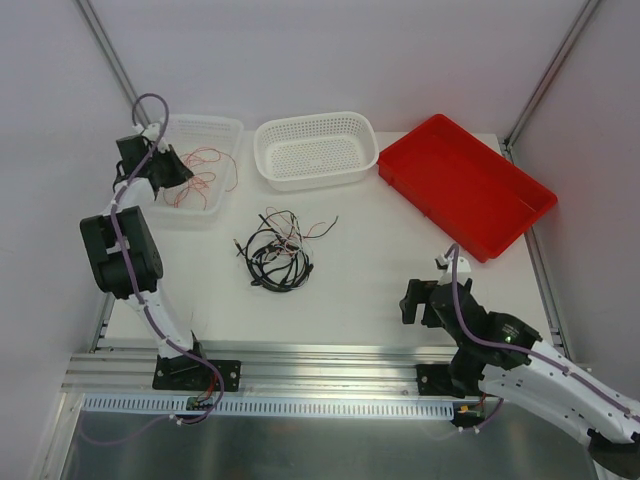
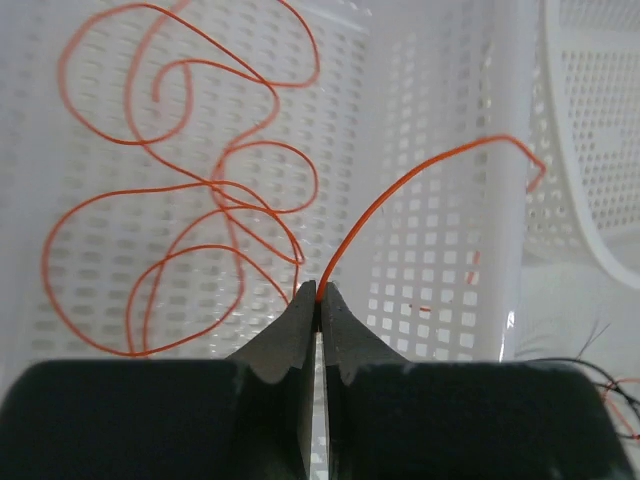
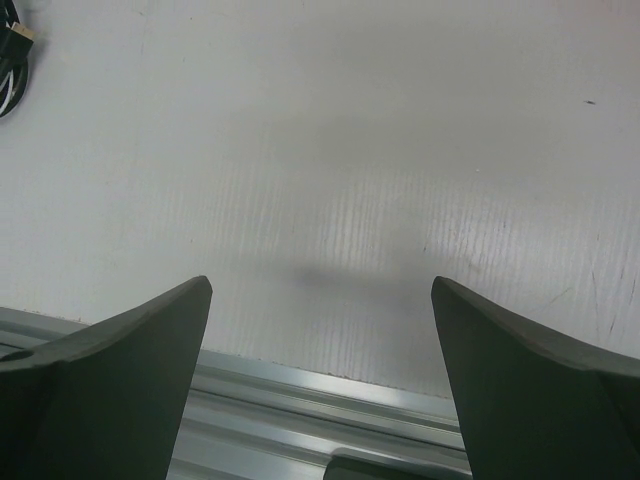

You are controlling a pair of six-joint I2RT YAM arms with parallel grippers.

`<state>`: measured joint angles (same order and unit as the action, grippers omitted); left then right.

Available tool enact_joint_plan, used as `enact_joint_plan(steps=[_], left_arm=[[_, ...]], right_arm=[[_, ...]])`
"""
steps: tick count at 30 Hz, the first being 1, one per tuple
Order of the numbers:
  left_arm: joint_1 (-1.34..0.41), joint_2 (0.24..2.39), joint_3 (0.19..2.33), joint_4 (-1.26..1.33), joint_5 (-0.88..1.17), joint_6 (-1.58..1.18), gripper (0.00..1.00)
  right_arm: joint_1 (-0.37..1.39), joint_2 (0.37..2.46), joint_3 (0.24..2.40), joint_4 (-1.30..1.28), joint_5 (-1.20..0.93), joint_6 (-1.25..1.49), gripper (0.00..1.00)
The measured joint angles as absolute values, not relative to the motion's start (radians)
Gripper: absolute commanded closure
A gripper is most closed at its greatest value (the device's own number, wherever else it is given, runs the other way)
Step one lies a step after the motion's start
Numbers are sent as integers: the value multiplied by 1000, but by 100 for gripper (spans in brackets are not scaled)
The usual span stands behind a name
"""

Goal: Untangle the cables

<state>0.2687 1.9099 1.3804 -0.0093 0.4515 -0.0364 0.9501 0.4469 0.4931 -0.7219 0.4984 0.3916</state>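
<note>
From above, the tangle of cables (image 1: 280, 250) lies on the table (image 1: 380, 270) just in front of the white basket (image 1: 262, 140). The left gripper (image 1: 165, 168) hangs over the clear basket (image 1: 226, 123) at the left, and the right gripper (image 1: 420, 300) sits near the front edge. At the left wrist, the jaws are pinched together on a red-orange wire (image 2: 400, 185) that arcs up along the basket wall, beside loose loops (image 2: 200, 190) on the basket floor. At the right wrist, the fingers (image 3: 150, 330) stand wide apart above the table, and a black cable (image 3: 10, 70) is just visible in the top-left corner.
</note>
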Motion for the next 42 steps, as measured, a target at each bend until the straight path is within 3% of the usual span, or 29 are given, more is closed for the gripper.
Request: enact_joint_plan(steps=[8,24,27,28,29,31,32,36,42], left_arm=[[482,1868,1330,172,515,-368,100],[506,1873,1249,157,508,-534,97],[504,1886,1270,134,527,-525,88],[503,1888,1275,125,528,-520,79],[503,1888,1277,117,528,-512,62],[502,1888,1278,108,530,-501,40],[497,1887,1279,107,531,-502,22],[477,1843,1278,64,500,-483,6],[388,1676,1272,-10,374,-430,1]], right_arm=[[950,418,493,-722,499,392,3],[950,423,493,-722,497,392,3],[950,433,493,-722,491,392,3],[950,438,493,-722,489,392,3],[950,443,493,-721,487,392,3],[950,452,493,-721,480,391,3],[950,455,493,-721,475,391,3],[950,458,493,-718,454,390,2],[951,471,519,-721,436,379,2]])
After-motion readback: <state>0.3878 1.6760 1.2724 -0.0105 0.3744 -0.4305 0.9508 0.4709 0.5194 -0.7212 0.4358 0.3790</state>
